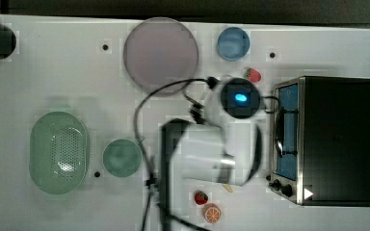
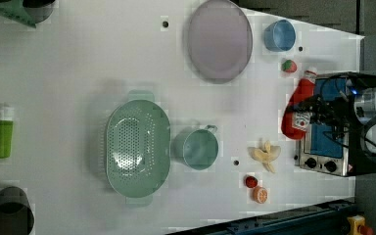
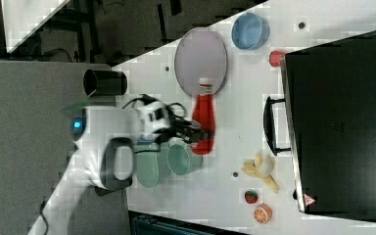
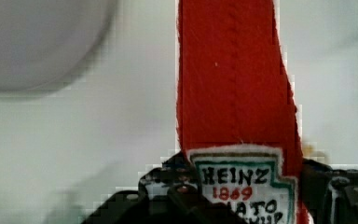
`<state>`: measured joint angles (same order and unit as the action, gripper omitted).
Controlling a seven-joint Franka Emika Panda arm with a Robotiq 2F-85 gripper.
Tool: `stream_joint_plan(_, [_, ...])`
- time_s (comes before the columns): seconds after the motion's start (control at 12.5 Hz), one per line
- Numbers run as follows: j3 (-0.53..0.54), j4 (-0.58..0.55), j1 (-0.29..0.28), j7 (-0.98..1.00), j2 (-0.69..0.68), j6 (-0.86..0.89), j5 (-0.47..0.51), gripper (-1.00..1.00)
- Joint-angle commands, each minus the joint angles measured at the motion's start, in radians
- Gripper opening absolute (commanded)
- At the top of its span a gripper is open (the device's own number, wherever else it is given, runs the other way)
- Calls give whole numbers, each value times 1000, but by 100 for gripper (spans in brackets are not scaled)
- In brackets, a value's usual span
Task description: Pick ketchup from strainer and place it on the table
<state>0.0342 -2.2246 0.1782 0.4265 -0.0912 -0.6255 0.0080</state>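
The ketchup (image 2: 301,103), a red soft bottle with a white cap and a white label, hangs above the table (image 2: 78,73), and my gripper (image 2: 314,111) is shut on its lower body. In the right view the ketchup (image 3: 205,115) is level over the white surface, cap toward the lilac plate, with the gripper (image 3: 199,135) clamped near its base. The wrist view has the ketchup (image 4: 233,84) between the dark fingers (image 4: 168,191). The pale green strainer (image 1: 58,151) lies far off at the top view's left with nothing in it. My arm (image 1: 197,151) covers the bottle in the top view.
A black and silver toaster oven (image 1: 337,139) stands at the top view's right. A lilac plate (image 1: 160,55), blue bowl (image 1: 233,43), teal cup (image 1: 122,158), strawberries (image 1: 253,74), an orange slice (image 1: 212,213) and a banana (image 2: 266,154) are scattered about. A green bottle (image 2: 2,132) lies at the left view's left edge.
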Motion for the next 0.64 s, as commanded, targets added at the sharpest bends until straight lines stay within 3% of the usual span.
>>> stream_joint_plan(0.08, [8, -63, -36, 81, -6, -82, -4, 25])
stream_joint_plan(0.64, [16, -100, -40, 81, -240, -328, -4, 25])
